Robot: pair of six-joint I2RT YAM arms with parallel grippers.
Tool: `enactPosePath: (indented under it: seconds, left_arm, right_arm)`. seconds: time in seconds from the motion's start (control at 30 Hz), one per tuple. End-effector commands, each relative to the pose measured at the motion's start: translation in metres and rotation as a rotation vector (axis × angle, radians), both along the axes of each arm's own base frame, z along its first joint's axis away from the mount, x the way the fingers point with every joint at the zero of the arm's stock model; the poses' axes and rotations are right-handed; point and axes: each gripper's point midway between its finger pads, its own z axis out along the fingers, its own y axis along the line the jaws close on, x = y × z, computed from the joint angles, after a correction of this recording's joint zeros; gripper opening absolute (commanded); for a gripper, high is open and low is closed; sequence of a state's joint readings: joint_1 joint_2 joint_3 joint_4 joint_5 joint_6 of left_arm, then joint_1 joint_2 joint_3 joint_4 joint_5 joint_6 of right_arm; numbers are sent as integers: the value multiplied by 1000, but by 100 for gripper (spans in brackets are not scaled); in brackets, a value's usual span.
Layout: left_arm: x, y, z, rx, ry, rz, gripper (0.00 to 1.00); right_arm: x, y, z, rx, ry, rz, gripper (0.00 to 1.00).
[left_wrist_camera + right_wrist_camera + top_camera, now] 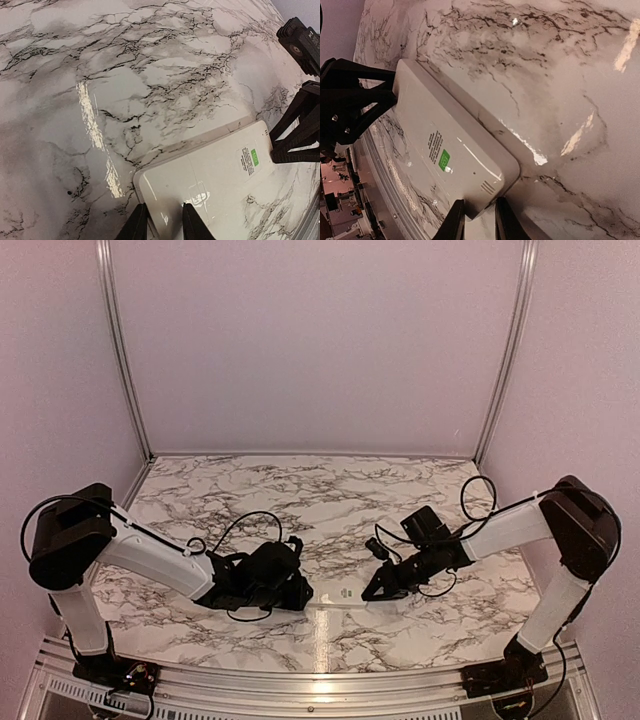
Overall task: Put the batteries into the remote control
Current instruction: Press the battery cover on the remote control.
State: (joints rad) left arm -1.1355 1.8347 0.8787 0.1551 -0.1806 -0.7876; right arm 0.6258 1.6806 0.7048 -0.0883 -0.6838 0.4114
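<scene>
The remote control is a white flat handset lying back side up on the marble table, with a green sticker near one end. It also shows in the right wrist view and faintly in the top view. My left gripper is open narrowly at one end corner of it. My right gripper is open narrowly at the opposite end corner. In the top view the left gripper and right gripper face each other across it. No batteries are in view.
The metal rail of the table's near edge runs just in front of the remote and shows in the right wrist view. Marble tabletop stretches behind the arms to the back wall.
</scene>
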Motion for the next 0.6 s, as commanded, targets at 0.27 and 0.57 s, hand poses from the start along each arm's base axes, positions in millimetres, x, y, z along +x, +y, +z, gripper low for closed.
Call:
enactPosePath:
  seconds: [0.27, 0.57]
  left_arm:
    - [-40, -8, 31, -145, 35, -208, 54]
    - [-18, 15, 70, -15, -215, -331, 99]
  right_arm:
    - [51, -2, 25, 74, -126, -13, 29]
    - [84, -16, 73, 101, -259, -60, 51]
